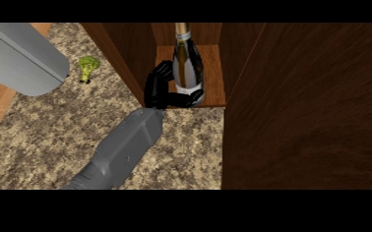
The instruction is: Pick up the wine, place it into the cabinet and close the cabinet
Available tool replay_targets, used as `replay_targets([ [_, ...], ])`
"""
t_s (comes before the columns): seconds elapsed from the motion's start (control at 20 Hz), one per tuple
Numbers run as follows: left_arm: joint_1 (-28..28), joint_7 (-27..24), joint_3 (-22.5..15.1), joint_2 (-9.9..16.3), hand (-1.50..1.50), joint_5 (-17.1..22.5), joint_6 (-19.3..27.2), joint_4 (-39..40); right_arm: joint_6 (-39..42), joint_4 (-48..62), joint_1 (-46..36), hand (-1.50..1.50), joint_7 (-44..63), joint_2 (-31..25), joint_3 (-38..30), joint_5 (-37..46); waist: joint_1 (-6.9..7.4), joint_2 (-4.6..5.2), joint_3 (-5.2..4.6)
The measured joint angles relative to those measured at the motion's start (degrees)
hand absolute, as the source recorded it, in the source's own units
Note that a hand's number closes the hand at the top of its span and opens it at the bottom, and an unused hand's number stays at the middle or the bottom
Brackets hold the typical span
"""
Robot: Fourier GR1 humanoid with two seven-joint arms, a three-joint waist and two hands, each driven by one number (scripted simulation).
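The wine bottle (187, 64), dark with a gold-foil neck, is held upright in my left hand at the front of the open wooden cabinet (212, 78), at its left. My left hand (156, 91) comes in from the lower left and is curled round the bottle's lower part. Its fingers lie along the bottle's left side and its thumb wraps across the base. The bottle's base is partly hidden by the hand. The cabinet door (298, 103) stands open at the right, a broad dark wooden panel. My right hand shows nowhere.
A small green broccoli (88, 66) lies on the speckled counter (58, 142) left of the cabinet. A large grey rounded object (29, 59) fills the upper left corner. The cabinet's left wall (120, 54) stands close beside my hand.
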Motion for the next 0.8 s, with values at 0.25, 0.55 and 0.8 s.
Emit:
replay_targets([
  [0.25, -3.5, 1.3, 0.7, 0.0, 1.50, 0.9, 0.9, 4.1, 0.6, 0.4, -0.3, -1.50, -0.4, -0.8, -1.2, -1.1, -0.22, 0.18, -0.02],
  [0.55, -6.0, 1.4, 1.6, 0.0, 1.50, 1.8, -0.1, 9.0, 0.6, 1.1, -1.2, -1.50, -0.5, -0.6, -0.6, -1.0, -0.81, 0.23, 0.01],
  [0.8, -7.2, -0.7, 3.2, 0.0, 1.50, 1.9, -1.8, 12.8, 0.9, -0.9, -0.3, -1.50, 0.6, -1.1, -0.6, -1.8, -1.18, 0.25, 0.03],
])
